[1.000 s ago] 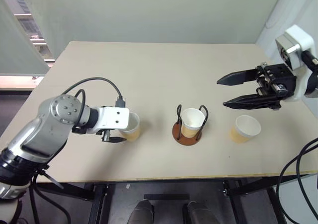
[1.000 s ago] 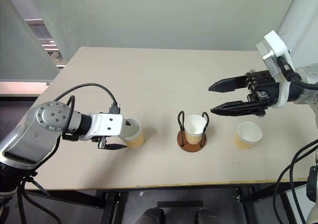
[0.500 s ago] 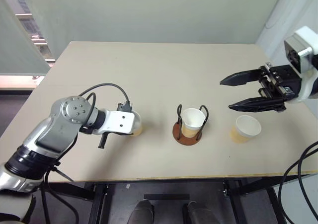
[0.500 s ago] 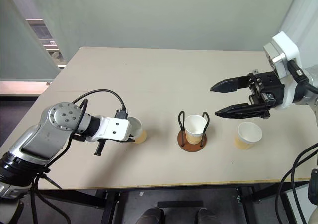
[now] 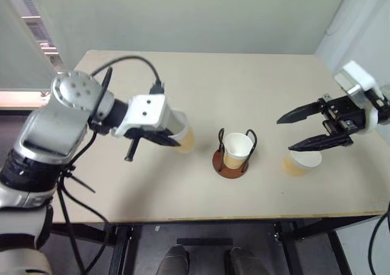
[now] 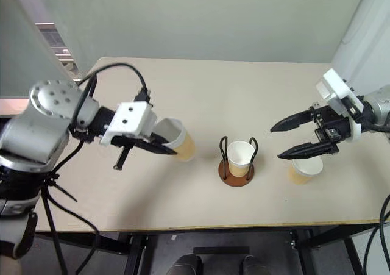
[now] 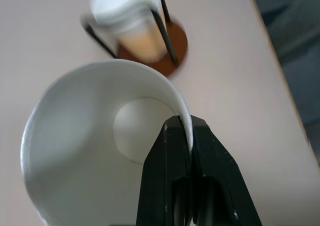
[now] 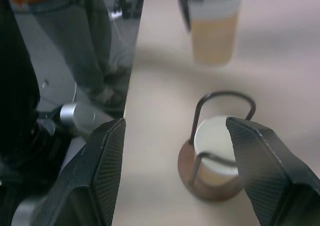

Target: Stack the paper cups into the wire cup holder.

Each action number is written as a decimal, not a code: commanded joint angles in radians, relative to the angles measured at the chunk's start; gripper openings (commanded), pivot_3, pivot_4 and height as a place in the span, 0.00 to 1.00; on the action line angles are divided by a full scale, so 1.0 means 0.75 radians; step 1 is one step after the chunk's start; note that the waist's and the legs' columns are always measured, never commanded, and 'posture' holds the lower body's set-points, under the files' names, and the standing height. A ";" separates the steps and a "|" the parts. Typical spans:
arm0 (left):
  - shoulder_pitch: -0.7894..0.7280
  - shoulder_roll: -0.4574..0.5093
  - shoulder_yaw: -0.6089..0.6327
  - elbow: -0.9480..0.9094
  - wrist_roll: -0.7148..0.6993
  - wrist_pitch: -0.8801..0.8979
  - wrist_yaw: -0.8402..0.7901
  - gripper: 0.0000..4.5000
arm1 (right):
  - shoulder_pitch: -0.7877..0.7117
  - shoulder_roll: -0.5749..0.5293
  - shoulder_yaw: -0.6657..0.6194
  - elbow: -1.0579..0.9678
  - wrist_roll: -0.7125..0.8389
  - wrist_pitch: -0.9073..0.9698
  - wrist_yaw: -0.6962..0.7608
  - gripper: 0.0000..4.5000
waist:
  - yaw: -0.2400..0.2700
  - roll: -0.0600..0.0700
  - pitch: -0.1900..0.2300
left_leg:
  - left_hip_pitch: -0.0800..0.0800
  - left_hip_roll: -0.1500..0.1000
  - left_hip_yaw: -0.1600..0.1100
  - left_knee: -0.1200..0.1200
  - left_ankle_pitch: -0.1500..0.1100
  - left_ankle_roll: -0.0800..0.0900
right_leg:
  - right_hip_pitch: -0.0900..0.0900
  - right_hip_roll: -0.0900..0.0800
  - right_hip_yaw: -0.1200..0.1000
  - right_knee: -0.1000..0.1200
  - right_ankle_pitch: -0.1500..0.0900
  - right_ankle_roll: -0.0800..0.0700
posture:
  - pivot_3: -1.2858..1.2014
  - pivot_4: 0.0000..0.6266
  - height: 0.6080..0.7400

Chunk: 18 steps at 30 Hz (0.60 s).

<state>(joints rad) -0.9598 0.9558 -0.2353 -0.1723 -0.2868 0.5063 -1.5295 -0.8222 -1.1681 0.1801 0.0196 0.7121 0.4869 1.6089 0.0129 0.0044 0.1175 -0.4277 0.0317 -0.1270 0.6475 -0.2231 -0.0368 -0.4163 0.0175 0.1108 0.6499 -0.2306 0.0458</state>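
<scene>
My left gripper (image 5: 172,142) is shut on the rim of a tan paper cup (image 5: 184,136) and holds it in the air, tilted, just left of the wire cup holder (image 5: 230,164). The left wrist view shows my fingers (image 7: 175,151) pinching the white rim, one inside and one outside the held cup (image 7: 75,151). A second cup (image 5: 236,147) stands upright inside the holder's wire loops. The third cup (image 5: 300,163) stands on the table to the right. My right gripper (image 5: 284,135) hangs open just above the third cup and points toward the holder (image 8: 210,186).
The beige table (image 5: 201,86) is bare behind the cups. Its front edge (image 5: 244,215) runs a short way in front of the holder, and the right edge lies just beyond the third cup.
My left gripper shut on the cup's rim, then lifted it off the table and carried it right toward the holder. The right gripper sank and drew back to the right over the third cup, still open.
</scene>
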 commanded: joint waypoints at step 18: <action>-0.452 -0.599 -0.211 0.629 0.106 -0.227 -0.066 0.00 | 0.165 -0.145 -0.306 -0.142 0.059 0.078 0.007 0.74 | 0.024 0.000 0.000 | -0.013 -0.001 0.001 0.021 -0.007 0.010 | 0.002 -0.001 0.001 -0.007 0.005 0.015 | 0.52 0.24 1.00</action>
<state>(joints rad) -1.2545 0.5217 -0.4091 0.2896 -0.2070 0.3626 -1.5616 -0.6904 -1.2441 0.0138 -0.0698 0.7344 0.5238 1.6104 0.0311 0.0043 0.1177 -0.4379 0.0301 -0.1261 0.6648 -0.2287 -0.0292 -0.4144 0.0160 0.1121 0.6444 -0.2270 0.0582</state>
